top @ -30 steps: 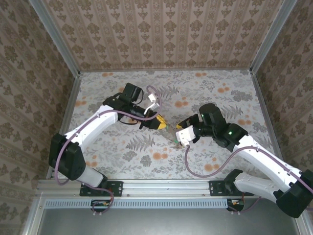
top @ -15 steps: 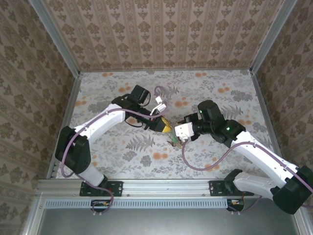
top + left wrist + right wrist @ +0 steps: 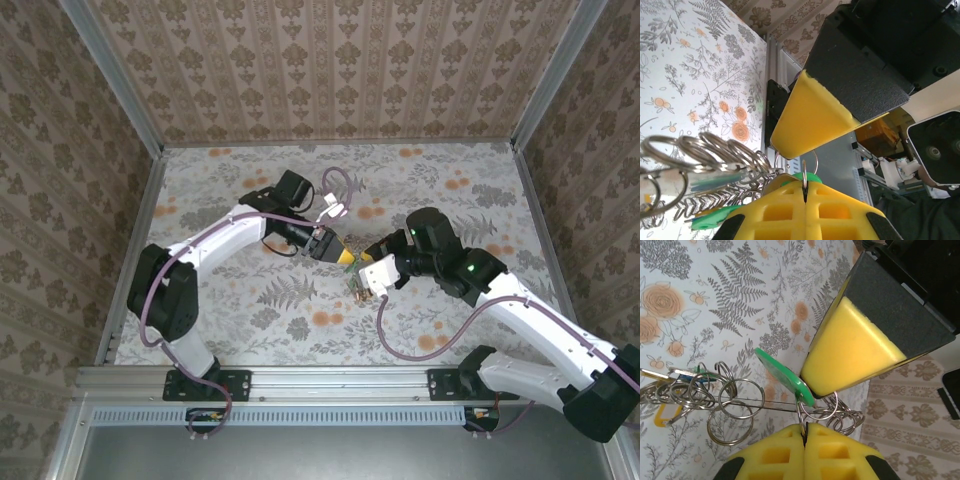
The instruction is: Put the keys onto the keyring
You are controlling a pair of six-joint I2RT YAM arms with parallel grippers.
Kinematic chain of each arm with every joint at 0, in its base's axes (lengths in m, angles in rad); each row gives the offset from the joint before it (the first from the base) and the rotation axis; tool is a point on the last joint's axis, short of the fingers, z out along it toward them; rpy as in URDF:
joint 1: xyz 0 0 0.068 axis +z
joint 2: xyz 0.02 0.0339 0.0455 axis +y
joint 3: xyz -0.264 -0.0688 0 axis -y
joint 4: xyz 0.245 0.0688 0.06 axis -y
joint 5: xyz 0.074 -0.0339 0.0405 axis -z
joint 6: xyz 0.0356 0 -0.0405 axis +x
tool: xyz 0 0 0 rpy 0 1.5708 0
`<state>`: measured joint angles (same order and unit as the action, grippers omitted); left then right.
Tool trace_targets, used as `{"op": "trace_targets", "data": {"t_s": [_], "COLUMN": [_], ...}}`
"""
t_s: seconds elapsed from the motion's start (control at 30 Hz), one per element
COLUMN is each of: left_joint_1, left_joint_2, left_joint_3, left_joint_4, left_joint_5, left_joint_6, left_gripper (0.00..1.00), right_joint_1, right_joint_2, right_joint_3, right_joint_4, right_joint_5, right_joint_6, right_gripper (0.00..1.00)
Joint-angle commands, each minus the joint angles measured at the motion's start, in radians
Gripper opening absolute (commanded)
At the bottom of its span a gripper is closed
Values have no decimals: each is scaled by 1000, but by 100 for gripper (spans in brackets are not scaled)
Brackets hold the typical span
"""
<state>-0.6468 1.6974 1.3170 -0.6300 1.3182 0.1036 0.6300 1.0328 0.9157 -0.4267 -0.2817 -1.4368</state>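
My left gripper (image 3: pixel 804 194) is shut on a thin silver split ring (image 3: pixel 804 170), with a green key head (image 3: pixel 815 177) just behind it. My right gripper (image 3: pixel 804 432) is shut on the small silver ring (image 3: pixel 801 416) of a green key (image 3: pixel 782 375). In the top view the left gripper (image 3: pixel 346 256) and right gripper (image 3: pixel 361 284) meet tip to tip above the table's middle, the bunch of keys (image 3: pixel 356 290) between them. A thin dark wire (image 3: pixel 767 406), seemingly the keyring edge-on, runs through several silver rings (image 3: pixel 732 397). A yellow key (image 3: pixel 664 417) hangs at the left.
Several more split rings (image 3: pixel 705 152) and another green key (image 3: pixel 710 220) hang left of my left fingers. The right gripper's yellow finger (image 3: pixel 810 117) sits close above them. Purple cables (image 3: pixel 335 185) loop off both wrists. Patterned walls enclose the floral table (image 3: pixel 480 190).
My left arm has moved slightly right, bringing its gripper a little closer to the right gripper. The right gripper has barely shifted. Both have stayed shut.
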Motion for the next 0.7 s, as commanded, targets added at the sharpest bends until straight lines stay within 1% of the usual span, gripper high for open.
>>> {"op": "trace_targets", "data": {"t_s": [0.0,0.33,0.5,0.67], "left_joint_1": [-7,-20,-20,-19], "left_joint_2": [5,15,22,40], "left_joint_3": [33,39,40,46], "left_joint_4": [-33,-59,-106,-124], "left_joint_5": [58,109,92,75], "left_joint_6": [-24,-20,16,10], "left_gripper": [0,0,0,0], "right_joint_1": [10,25,31,48], "right_joint_2": [-20,-27,-32,-49], "right_joint_3": [22,10,10,5], "right_joint_4": [6,48,53,68], "right_joint_5": [38,65,67,68], "right_joint_6": [-82,-124,-133,-152], "right_gripper": [0,0,0,0]}}
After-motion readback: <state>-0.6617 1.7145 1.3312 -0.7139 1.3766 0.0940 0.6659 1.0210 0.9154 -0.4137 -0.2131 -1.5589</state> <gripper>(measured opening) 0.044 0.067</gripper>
